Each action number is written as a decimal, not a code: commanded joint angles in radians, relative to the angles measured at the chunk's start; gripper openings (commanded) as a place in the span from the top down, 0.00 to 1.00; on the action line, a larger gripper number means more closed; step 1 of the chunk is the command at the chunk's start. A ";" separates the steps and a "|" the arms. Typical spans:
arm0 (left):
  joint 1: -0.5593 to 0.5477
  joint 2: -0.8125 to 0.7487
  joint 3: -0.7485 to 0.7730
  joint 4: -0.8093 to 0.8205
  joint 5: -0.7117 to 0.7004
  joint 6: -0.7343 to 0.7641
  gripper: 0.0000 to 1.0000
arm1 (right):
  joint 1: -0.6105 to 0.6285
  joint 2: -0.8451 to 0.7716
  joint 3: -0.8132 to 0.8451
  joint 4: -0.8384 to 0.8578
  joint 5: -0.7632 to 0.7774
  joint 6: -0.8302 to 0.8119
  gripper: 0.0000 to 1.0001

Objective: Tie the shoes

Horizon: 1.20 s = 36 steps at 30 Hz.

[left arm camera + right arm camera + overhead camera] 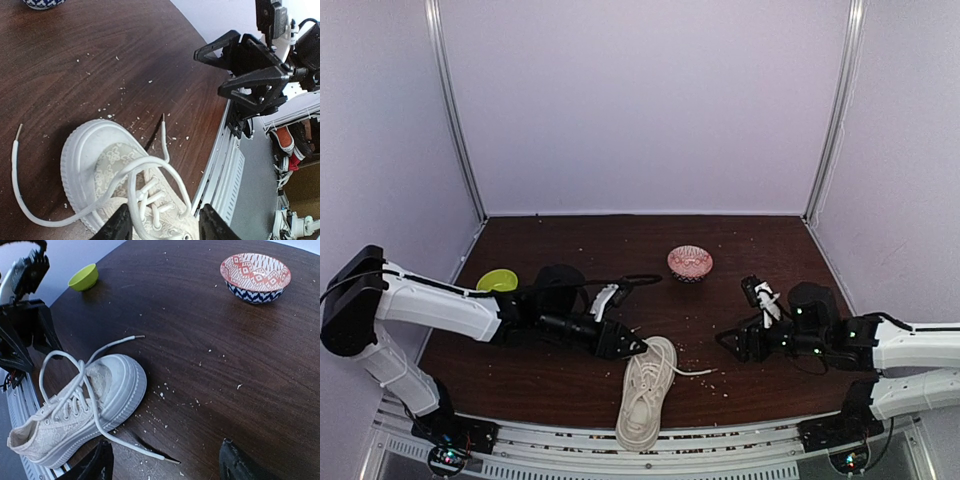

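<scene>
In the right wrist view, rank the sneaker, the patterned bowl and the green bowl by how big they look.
1. sneaker: clearly the largest, though it is also nearest the camera.
2. patterned bowl.
3. green bowl: looks smaller, but sits farther off, so the true order of the two bowls is unsure.

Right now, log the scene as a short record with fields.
shoe: upright on its sole, heel at the table's near edge, toe pointing in
laces: no bow, ends loose on the table
left gripper: open, over the laces
right gripper: open, empty, off the shoe
green bowl: far left
patterned bowl: far middle
</scene>
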 commanded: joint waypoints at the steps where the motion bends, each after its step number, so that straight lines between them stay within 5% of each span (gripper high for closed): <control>1: 0.005 0.032 0.047 0.022 0.061 -0.002 0.50 | 0.041 0.043 -0.010 0.031 -0.046 -0.059 0.29; 21: -0.018 0.096 0.135 -0.076 0.077 0.033 0.47 | 0.119 0.501 0.128 0.203 -0.127 -0.198 0.35; 36: -0.017 0.059 0.115 -0.105 0.012 0.026 0.71 | 0.128 0.417 0.094 0.190 -0.177 -0.165 0.37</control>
